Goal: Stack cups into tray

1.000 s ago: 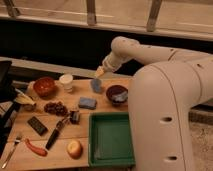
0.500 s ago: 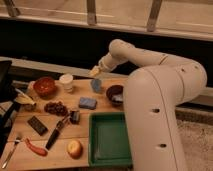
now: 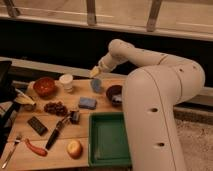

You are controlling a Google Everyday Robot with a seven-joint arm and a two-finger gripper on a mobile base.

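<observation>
The white paper-like cup (image 3: 66, 81) stands upright at the back of the wooden table, right of the red-orange bowl. The smaller light blue cup (image 3: 96, 85) stands further right, next to the dark purple bowl. The green tray (image 3: 92, 142) lies at the table's front right, and nothing shows inside it. My gripper (image 3: 94, 72) hangs just above the light blue cup, at the end of the arm reaching in from the right. The arm hides the tray's right edge.
Around the cups are a red-orange bowl (image 3: 44, 86), a dark purple bowl (image 3: 115, 93), a blue sponge (image 3: 87, 103) and grapes (image 3: 55, 107). Nearer the front lie a knife (image 3: 57, 131), an apple (image 3: 74, 148), a dark bar (image 3: 37, 125), a red chili (image 3: 36, 148) and a fork (image 3: 10, 152).
My gripper has shifted slightly left, staying above the light blue cup, and the arm's body fills less of the right side. The cups have not moved.
</observation>
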